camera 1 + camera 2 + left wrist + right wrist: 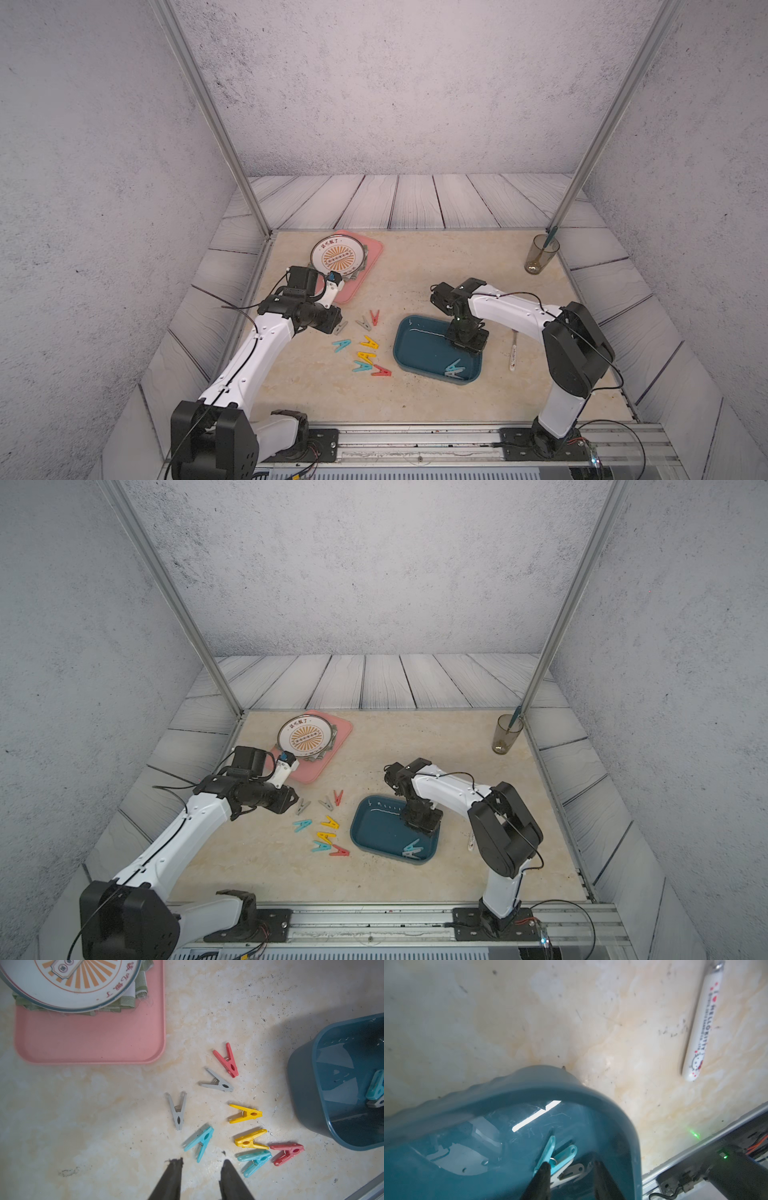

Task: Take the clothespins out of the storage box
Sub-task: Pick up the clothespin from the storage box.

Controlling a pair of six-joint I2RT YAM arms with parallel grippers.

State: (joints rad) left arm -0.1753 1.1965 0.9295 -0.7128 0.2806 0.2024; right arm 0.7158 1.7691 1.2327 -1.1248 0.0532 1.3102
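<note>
The dark teal storage box [415, 347] [374, 827] sits right of centre in both top views. Two clothespins, teal [550, 1152] and grey [572, 1169], lie stacked in its near corner [454, 369]. My right gripper [572, 1164] hangs open inside the box. One finger [543, 1176] overlaps the teal pin, and the grey pin's end shows in the gap. Several clothespins lie on the table left of the box, among them a red one [227, 1060], a grey one [177, 1110] and a yellow one [246, 1113]. My left gripper [201, 1162] stands open and empty beside a teal pin [200, 1140].
A pink tray [368, 249] holds a round plate [337, 255] on green cloth at the back left. A white-handled fork [514, 353] [702, 1022] lies right of the box. A glass [540, 255] stands at the back right. A metal rail [415, 434] runs along the front.
</note>
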